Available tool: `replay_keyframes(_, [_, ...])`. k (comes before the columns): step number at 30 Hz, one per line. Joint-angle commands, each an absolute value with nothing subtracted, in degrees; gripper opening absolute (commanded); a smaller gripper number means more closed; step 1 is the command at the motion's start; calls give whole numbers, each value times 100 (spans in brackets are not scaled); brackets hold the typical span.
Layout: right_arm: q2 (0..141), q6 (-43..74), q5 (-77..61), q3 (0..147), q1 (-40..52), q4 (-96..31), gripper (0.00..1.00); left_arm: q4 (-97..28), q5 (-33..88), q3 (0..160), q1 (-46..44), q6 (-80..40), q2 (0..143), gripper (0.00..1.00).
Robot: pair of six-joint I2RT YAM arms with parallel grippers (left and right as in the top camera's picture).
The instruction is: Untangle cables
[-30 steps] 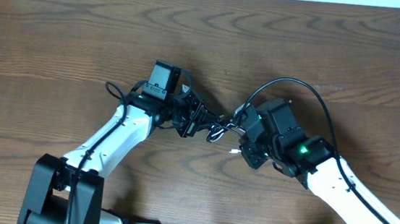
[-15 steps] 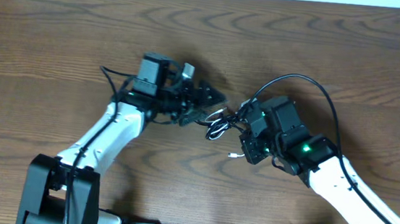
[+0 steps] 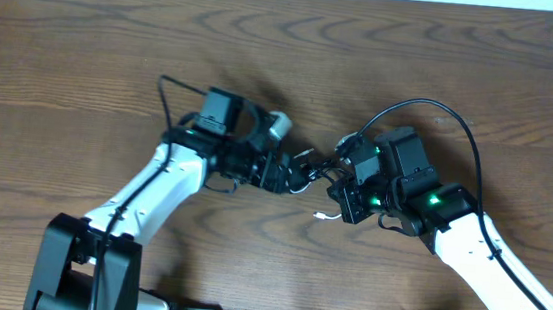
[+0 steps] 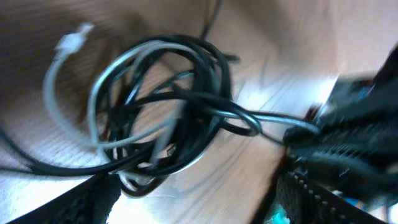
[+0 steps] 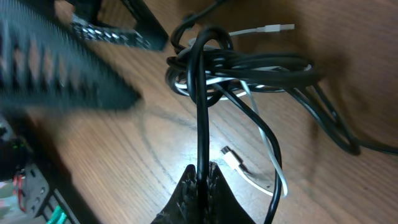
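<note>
1. From overhead, a dark wood-grain surface (image 3: 85,48) fills the view. My two white arms reach in from 6 o'clock and meet near its centre.
2. The cables (image 3: 305,171) hang there as one small knot of black loops, between my two end effectors.
3. My left end effector (image 3: 283,173) sits at the knot's 9 o'clock side. Its jaws stand wide apart and grip nothing.
4. In the left wrist view, my two fingers (image 4: 93,199) show at the lower corners. The knot hangs in the air ahead of them, in line with the gap.
5. That view is blurred, but the knot reads as a round coil of several black strands. A white cable (image 4: 53,93) curves along its 9 o'clock edge and ends in a pale plug (image 4: 74,40) at 11 o'clock.
6. My right end effector (image 3: 336,180) sits at the knot's 3 o'clock side. Its jaws are pressed together on a single black cable (image 5: 200,112).
7. In the right wrist view, that strand runs straight from my fingertips toward 12 o'clock and into the knot.
8. In the same view, a white connector (image 5: 233,158) lies on the surface just beside my closed fingertips, at their 2 o'clock.
9. From overhead, a thick black wire (image 3: 431,110) arches over my right arm, apart from the knot.
</note>
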State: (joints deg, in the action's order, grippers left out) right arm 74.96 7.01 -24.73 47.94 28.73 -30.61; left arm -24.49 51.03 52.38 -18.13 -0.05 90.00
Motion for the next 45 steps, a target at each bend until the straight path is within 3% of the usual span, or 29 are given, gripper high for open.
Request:
replay_keyframes(1, [7502, 812, -2700, 4853, 2853, -3048, 1, -2482, 4453, 5234, -2191, 1389, 9013, 77])
replay_keyframes(4, [7502, 810, -2696, 4851, 2853, -3050, 1, -2482, 3793, 5229, -2429, 1393, 9013, 61])
replay_keyframes(7, [7502, 803, -2696, 4851, 2853, -3061, 1, -2462, 3350, 5229, -2530, 1396, 9013, 35])
replay_keyframes(8, [7502, 786, -2696, 4851, 2853, -3068, 1, -2462, 3275, 5229, -2532, 1393, 9013, 31])
replay_keyframes(13, [7502, 764, -2694, 4851, 2847, -3089, 1, -2458, 3227, 5229, -2532, 1389, 9013, 20])
replay_keyframes(18, [7502, 766, -2694, 4814, 2847, -3103, 1, -2381, 3229, 5229, -2532, 1256, 9013, 19])
replay_keyframes(19, [7502, 764, -2694, 4801, 2847, -3100, 1, -2349, 3229, 5229, -2532, 1256, 9013, 8])
replay_keyframes(45, [8267, 768, -2801, 4595, 2847, -2265, 1, -2095, 4202, 5229, -2532, 1822, 9013, 7])
